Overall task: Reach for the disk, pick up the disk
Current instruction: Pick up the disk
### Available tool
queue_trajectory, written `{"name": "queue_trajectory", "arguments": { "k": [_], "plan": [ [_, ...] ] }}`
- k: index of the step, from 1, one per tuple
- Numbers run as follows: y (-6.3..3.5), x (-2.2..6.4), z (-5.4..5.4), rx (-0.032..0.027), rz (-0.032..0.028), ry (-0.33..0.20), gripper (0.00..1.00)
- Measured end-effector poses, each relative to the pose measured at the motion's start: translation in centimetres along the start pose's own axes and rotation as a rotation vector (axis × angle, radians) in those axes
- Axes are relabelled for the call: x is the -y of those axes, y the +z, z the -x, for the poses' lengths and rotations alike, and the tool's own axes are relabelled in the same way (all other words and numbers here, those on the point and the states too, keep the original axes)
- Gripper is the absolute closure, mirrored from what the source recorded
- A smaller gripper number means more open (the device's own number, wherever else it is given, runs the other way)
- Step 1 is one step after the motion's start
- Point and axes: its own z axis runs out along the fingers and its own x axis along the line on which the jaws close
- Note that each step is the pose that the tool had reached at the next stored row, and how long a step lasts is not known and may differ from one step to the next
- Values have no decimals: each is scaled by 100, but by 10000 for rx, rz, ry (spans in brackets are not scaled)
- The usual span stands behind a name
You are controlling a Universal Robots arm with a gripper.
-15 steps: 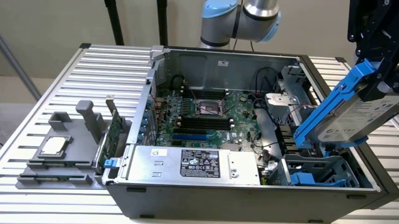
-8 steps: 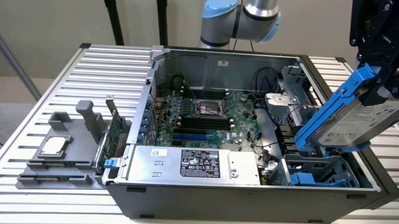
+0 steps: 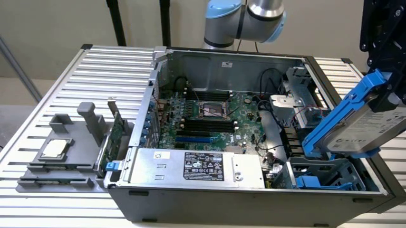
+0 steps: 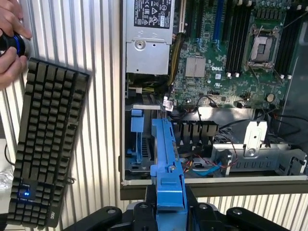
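Nearest the wrist camera, the black gripper (image 4: 169, 211) is clenched on the disk (image 4: 166, 163), whose bright blue plastic frame runs up the middle of that picture between the dark gripper parts; in the exterior view the gripper (image 3: 388, 97) sits at the right edge of the frame, and the disk (image 3: 364, 126) hangs there tilted, its silver-grey face with the white label turned down and to the exterior view's right, its blue frame slanting from the upper right toward the lower centre-right; the disk is lifted above the open computer case (image 3: 146, 102), over the drive bay (image 3: 330, 175) at the lower right of the frame, where a blue plastic piece lies inside; the case lies open on a ribbed metal table (image 3: 76, 76); inside it the green motherboard (image 3: 216, 118) fills the centre, with the CPU socket (image 3: 212, 110) near the middle and dark memory slots around it; the silver power supply (image 3: 197, 166) with its black label lies along the lower edge of the case; at the left of the exterior view, a grey tray (image 3: 60, 159) on the table carries a small square silver chip (image 3: 56, 147); the arm's light blue joint (image 3: 244, 19) shows at the top centre; in the wrist view a black keyboard (image 4: 48, 144) lies on the table at the left, and a person's hand (image 4: 9, 43) in the upper left corner holds a small dark object with a blue ring.
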Motion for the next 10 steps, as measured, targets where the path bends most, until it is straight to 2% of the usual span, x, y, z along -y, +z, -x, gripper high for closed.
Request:
{"name": "queue_trajectory", "arguments": {
  "k": [5,10],
  "plan": [
    [24,17,-34,-24,-21,77,67],
    [23,19,-42,-18,-24,100,67]
  ]
}}
